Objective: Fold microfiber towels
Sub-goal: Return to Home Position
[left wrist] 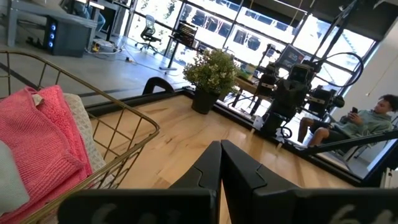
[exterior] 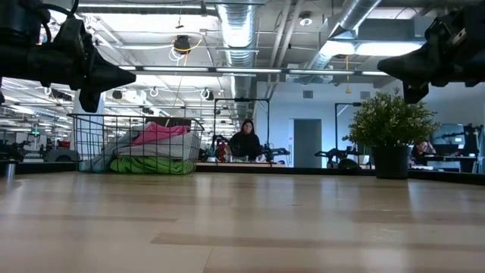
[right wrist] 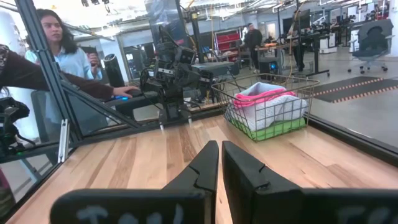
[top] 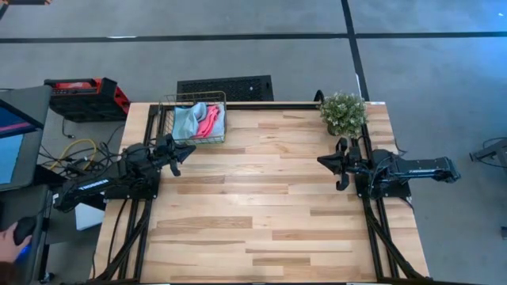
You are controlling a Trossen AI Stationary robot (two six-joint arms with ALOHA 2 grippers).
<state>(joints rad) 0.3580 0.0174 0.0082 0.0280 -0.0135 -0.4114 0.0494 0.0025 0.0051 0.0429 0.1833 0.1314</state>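
Left gripper [top: 178,153]: fingers pressed together, empty, held above the table just beside the gold wire basket [top: 168,111]. Right gripper [top: 339,165]: slightly open and empty, near the small green potted plant [top: 343,113].

Microfiber towels: folded, stacked flat in the basket at the far-left corner of the light wooden table [top: 269,198]. Hot pink towel [top: 211,120] uppermost, bright green towel [exterior: 151,165] lowest. Long axis seemingly front-to-back.

Homing: the 2 arms should retract slowly, clear of rim and plant.

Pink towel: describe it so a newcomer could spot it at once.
On the wooden table, find the wire basket at its back left corner. The pink towel lies on top inside, beside a pale blue one; nothing else there is pink.
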